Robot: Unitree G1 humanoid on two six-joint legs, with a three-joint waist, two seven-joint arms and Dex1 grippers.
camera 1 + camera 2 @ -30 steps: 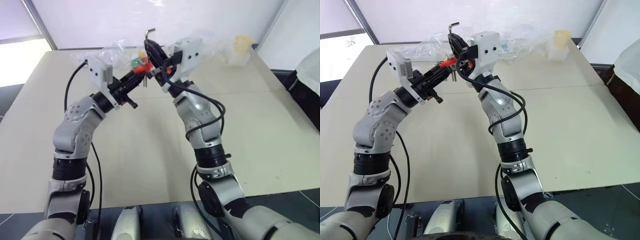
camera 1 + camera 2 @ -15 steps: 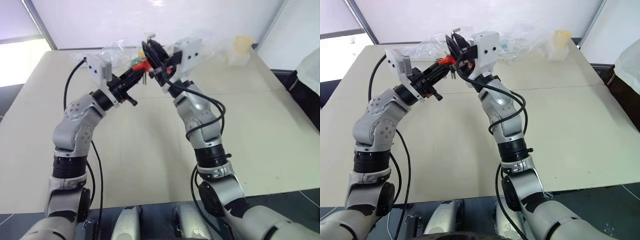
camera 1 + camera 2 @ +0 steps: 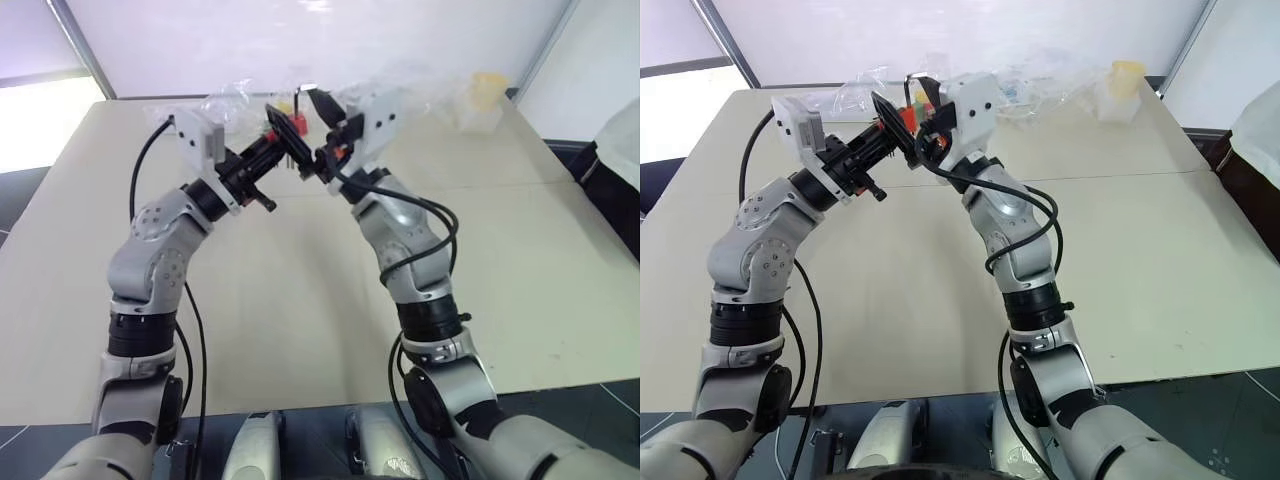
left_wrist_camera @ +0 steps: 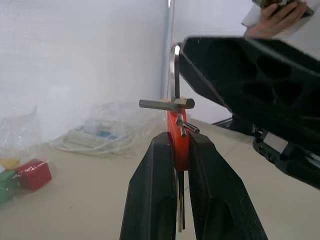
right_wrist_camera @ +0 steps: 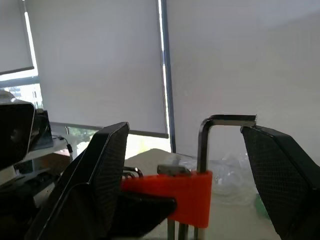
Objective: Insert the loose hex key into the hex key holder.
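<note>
A pale beige desk (image 3: 300, 330) stands before white roller blinds and a window frame, its far edge strewn with crumpled clear plastic bags (image 3: 1040, 85) and a small yellowish translucent container (image 3: 1124, 80) whose contents cannot be made out. Above the desk's far middle, the left gripper (image 4: 176, 150) is clenched on the hex key holder (image 5: 182, 196), a smooth orange-red plastic block pinched flat between its two matte black fingers (image 4: 152, 195). The holder is lifted off the desk, and short grey metal keys poke from it like prongs. The loose hex key (image 5: 210, 142), a thin dark-grey L-shaped steel rod, stands upright in the holder, its long leg seated in the block and its short leg bent over level at the top. The right gripper (image 5: 197, 170) has its jaws spread wide, released, one textured black finger on either side of the holder and the tip of one touching the end of the key's short leg. Beyond the holder, near the plastic bags, a red cube (image 4: 34, 174) sits on the desk just beside a green cube (image 4: 6, 186). A person's hand (image 4: 277, 17) holding something shows past the right gripper in the left wrist view.
</note>
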